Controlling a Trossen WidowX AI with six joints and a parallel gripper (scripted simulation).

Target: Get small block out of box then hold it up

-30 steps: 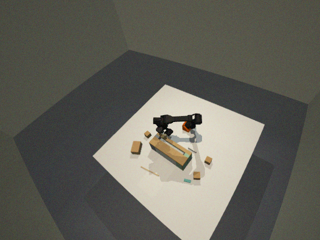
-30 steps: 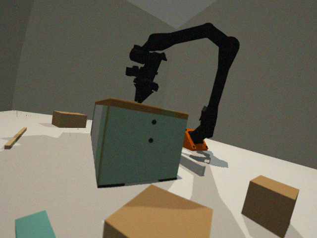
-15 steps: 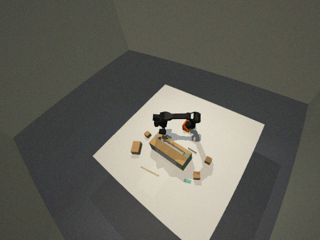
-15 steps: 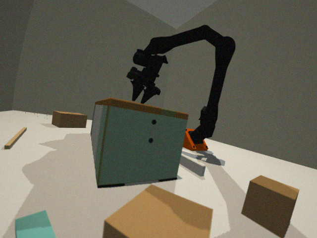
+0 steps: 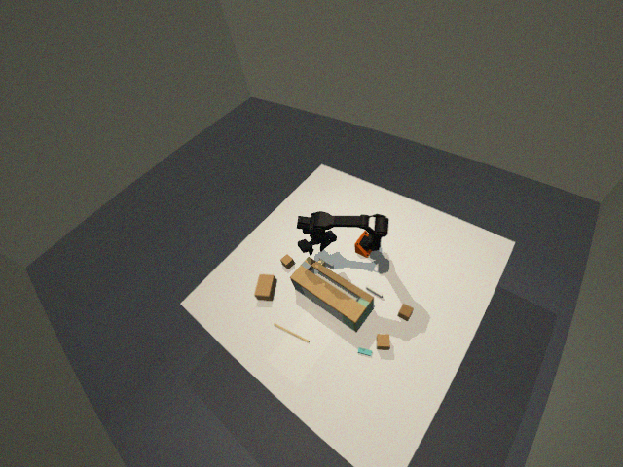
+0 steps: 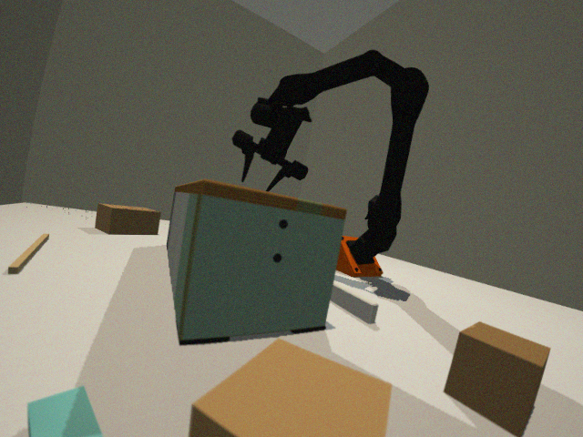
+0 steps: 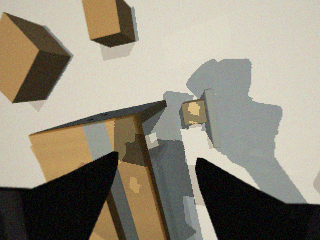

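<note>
Hovering above one end of the single box (image 6: pixel 254 268), the pincer (image 6: pixel 263 180) is spread and carries nothing. One small block (image 7: pixel 193 113) lies on the counter (image 5: pixel 427 261) ahead of its tips, just beside that end. Four brown cubes, two sticks and one teal piece are scattered farther off, with open counter around them.

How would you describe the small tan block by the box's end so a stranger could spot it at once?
Find the long tan-topped box mid-table. At its end nearest the arm's orange base, a tiny tan block sits beside a thin grey strip, below the open hand. It is far smaller than the brown blocks around.
</note>
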